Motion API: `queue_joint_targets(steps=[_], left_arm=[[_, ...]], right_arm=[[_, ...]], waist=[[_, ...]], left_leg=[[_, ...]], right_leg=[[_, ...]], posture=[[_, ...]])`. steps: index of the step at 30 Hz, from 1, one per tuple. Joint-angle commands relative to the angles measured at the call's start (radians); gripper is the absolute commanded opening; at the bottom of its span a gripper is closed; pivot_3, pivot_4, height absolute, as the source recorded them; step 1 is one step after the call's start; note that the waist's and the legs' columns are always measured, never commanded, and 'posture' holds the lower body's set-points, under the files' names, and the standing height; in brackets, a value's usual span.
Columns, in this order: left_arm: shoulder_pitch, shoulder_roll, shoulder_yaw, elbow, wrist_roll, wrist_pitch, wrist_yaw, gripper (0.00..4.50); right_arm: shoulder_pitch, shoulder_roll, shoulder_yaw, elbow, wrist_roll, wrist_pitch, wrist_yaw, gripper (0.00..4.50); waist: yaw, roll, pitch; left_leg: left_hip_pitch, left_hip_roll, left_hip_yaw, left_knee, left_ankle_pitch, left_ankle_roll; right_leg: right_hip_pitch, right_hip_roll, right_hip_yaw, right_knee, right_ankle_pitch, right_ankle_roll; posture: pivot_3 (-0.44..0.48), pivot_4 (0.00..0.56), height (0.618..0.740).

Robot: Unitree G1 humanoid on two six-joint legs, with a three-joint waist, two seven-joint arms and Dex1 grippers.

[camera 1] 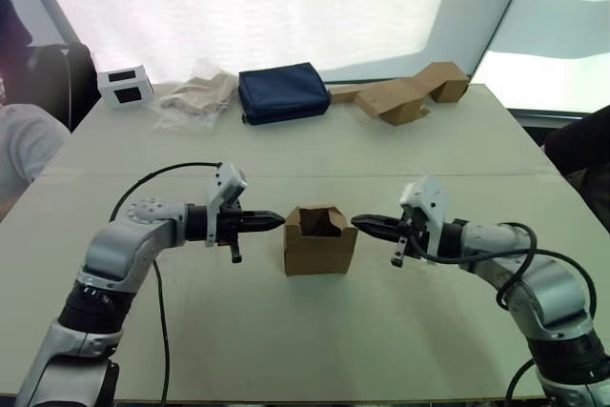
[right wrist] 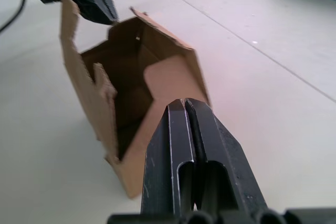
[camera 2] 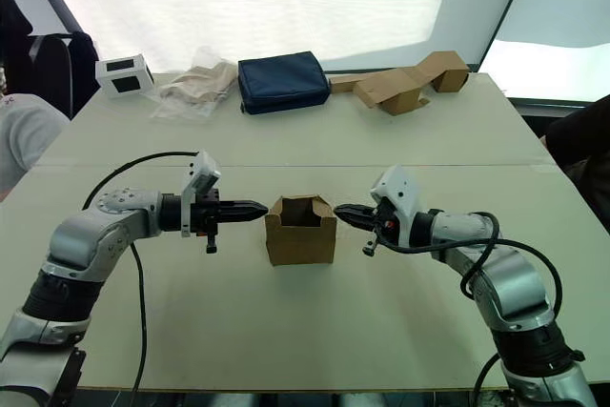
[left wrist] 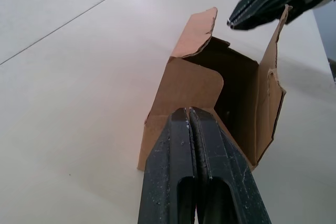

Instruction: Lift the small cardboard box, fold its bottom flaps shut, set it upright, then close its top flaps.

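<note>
The small cardboard box stood upright, top flaps open, between both grippers' closed fingertips.

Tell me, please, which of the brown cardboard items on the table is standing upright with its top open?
The small cardboard box standing between the two grippers, top flaps still up. The larger folded cardboard pieces lie at the table's far edge.

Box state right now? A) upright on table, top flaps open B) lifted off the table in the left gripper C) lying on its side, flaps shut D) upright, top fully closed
A: the small cardboard box stands on the table with its top flaps up and the inside visible; the left gripper and right gripper, both shut, point at it from either side.
</note>
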Motion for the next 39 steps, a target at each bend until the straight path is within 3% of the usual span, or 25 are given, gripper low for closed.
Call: queue_joint_targets(steps=[1, 12, 18, 24, 31, 35, 39], left_arm=[[-0.012, -0.009, -0.022, -0.031, 0.019, -0.033, 0.011, 0.03], [-0.008, -0.022, -0.115, 0.014, 0.118, -0.14, 0.001, 0.03], [-0.016, -0.041, -0.102, 0.034, 0.121, -0.152, 0.011, 0.03], [-0.047, -0.054, 0.008, 0.048, 0.002, -0.061, 0.018, 0.03], [-0.101, -0.031, 0.106, 0.175, -0.02, -0.077, 0.005, 0.03], [-0.151, -0.025, 0.047, 0.339, 0.076, -0.194, -0.05, 0.03], [-0.24, -0.071, -0.04, 0.587, 0.164, -0.306, -0.158, 0.03]], right_arm=[[-0.02, 0.013, 0.013, -0.023, 0.009, -0.012, -0.006, 0.0], [-0.05, 0.025, 0.109, 0.06, -0.072, -0.067, 0.004, 0.0], [-0.072, 0.044, 0.095, 0.068, -0.056, -0.052, -0.004, 0.0], [-0.087, 0.055, 0.016, 0.056, 0.007, -0.032, -0.015, 0.0], [-0.079, 0.028, -0.148, -0.039, 0.161, 0.051, -0.045, 0.0], [-0.109, -0.001, -0.199, -0.122, 0.198, 0.092, -0.105, 0.0], [-0.088, -0.062, -0.14, -0.308, 0.332, 0.213, -0.095, 0.0]], waist=[[0.0, 0.0, 0.0], [0.001, 0.0, 0.0], [0.0, 0.0, 0.0], [0.0, 0.0, 0.0], [0.0, 0.0, 0.0], [0.001, 0.0, 0.0], [0.003, 0.0, 0.0]], left_leg=[[0.0, 0.0, 0.0, 0.0, 0.0, 0.0], [0.0, 0.0, 0.0, 0.0, 0.0, 0.0], [0.0, 0.0, 0.0, 0.0, 0.0, 0.0], [0.0, 0.0, 0.0, 0.0, 0.0, 0.0], [0.0, 0.0, 0.0, 0.0, 0.0, 0.0], [0.0, 0.0, 0.0, 0.0, 0.0, 0.0], [0.0, -0.001, 0.0, 0.0, 0.0, 0.0]], right_leg=[[0.0, 0.0, 0.0, 0.0, 0.0, 0.0], [0.0, 0.0, 0.0, 0.0, 0.0, 0.0], [0.0, 0.0, 0.0, 0.0, 0.0, 0.0], [0.0, 0.0, 0.0, 0.0, 0.0, 0.0], [0.0, 0.0, 0.0, 0.0, 0.0, 0.0], [0.0, 0.0, 0.0, 0.0, 0.0, 0.0], [0.0, 0.001, -0.001, 0.0, 0.0, 0.0]], posture=[[0.0, 0.15, 0.74], [0.0, 0.15, 0.74], [0.0, 0.15, 0.74], [0.0, 0.15, 0.74], [0.0, 0.15, 0.74], [0.0, 0.15, 0.74], [0.0, 0.15, 0.74]])
